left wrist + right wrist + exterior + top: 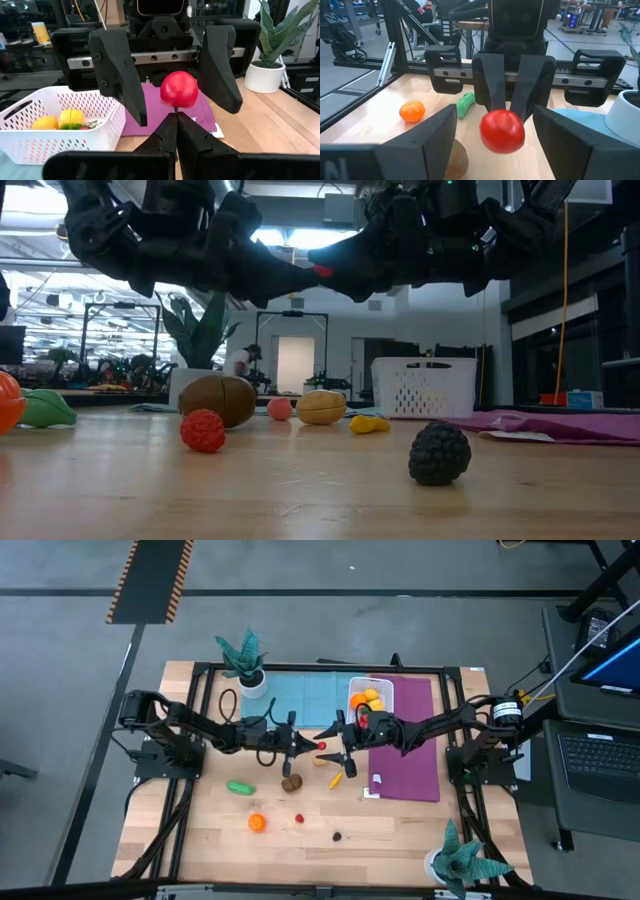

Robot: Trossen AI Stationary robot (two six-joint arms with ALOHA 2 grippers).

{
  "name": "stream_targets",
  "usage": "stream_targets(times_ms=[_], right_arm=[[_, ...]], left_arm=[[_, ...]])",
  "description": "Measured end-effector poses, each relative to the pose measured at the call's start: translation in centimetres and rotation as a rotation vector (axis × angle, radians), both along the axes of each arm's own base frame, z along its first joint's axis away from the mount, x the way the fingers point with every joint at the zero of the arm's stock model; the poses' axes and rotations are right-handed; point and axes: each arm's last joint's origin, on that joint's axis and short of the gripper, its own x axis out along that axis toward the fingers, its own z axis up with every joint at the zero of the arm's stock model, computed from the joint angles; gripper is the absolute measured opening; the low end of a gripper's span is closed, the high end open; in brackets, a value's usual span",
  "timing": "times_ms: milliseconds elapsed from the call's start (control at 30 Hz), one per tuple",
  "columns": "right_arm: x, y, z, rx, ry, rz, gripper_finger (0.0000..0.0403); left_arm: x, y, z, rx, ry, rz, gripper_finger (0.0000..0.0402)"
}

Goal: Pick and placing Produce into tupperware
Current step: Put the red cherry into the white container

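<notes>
One red tomato (178, 89) clamped in left fingers (176, 131), between right fingers (220, 67) spread apart.

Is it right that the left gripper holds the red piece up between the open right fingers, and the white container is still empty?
Not empty. The left wrist view shows yellow and orange pieces already in the white container. The rest holds: the left gripper pinches the red piece between the open right gripper.

Grey floor (330, 610), striped hazard mat (150, 580), laptop (600, 755).
</notes>
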Motion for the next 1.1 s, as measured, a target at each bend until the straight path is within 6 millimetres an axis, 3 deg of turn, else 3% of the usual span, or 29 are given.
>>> stream_targets(times_ms=[300,733,1100], right_arm=[[-0.01,0.0,-0.12,0.001,0.013,0.0,0.025],[-0.02,-0.04,-0.27,-0.005,0.027,-0.005,0.0118],[-0.03,-0.03,-0.37,-0.003,0.034,-0.003,0.0119]], left_arm=[[0.0,0.0,-0.02,0.0,0.002,0.0,0.0],[0.0,-0.02,-0.04,-0.01,0.004,-0.004,0.0],[-0.02,-0.03,-0.23,-0.024,0.026,-0.002,0.0]])
